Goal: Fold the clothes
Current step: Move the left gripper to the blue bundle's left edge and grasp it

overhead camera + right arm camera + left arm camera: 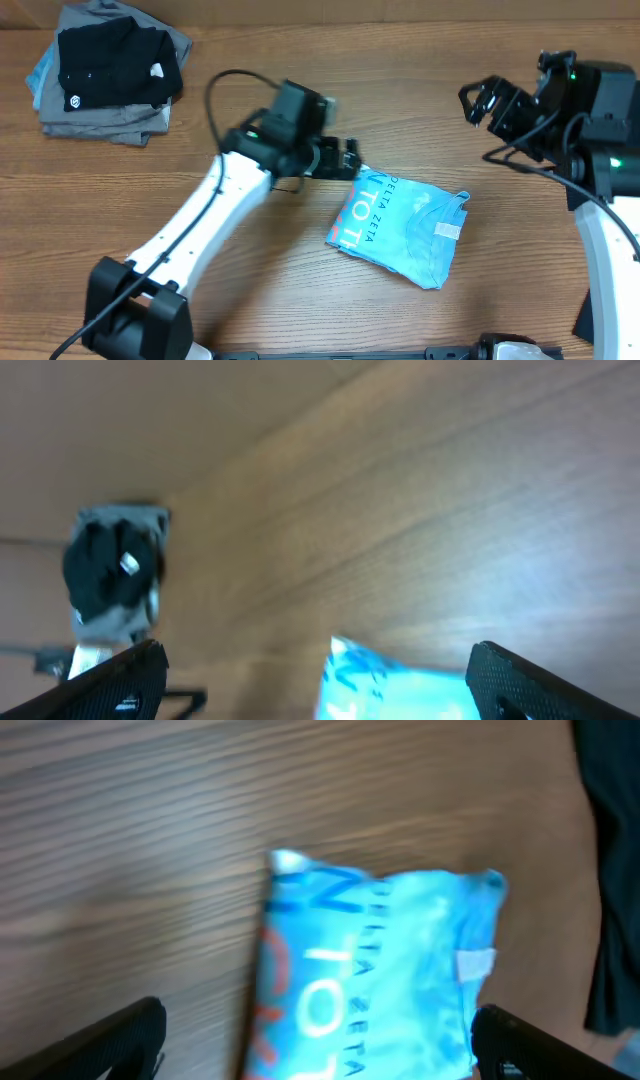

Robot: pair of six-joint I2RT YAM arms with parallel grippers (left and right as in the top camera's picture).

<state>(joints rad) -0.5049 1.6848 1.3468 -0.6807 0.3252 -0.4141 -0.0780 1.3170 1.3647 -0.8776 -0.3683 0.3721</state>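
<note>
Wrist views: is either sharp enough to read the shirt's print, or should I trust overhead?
Overhead: sharp and evenly lit, and the lettering on the shirt reads. Left wrist: blurred, shirt washed out to a glowing blue, letters soft but readable. Right wrist: soft, with a bright sheen on the table; only an edge of the shirt shows at the bottom. Trust overhead.

Left hand (351, 160), right hand (484, 100): fingers spread wide.

With the folded blue T-shirt (400, 228) as my mark, I see bare table (290, 300) on its near side and between it and the right gripper (492, 102). My left gripper (348, 160), jaws spread wide, crowds its far-left corner. The stack of dark clothes (105, 75) sits well away, far left.
</note>
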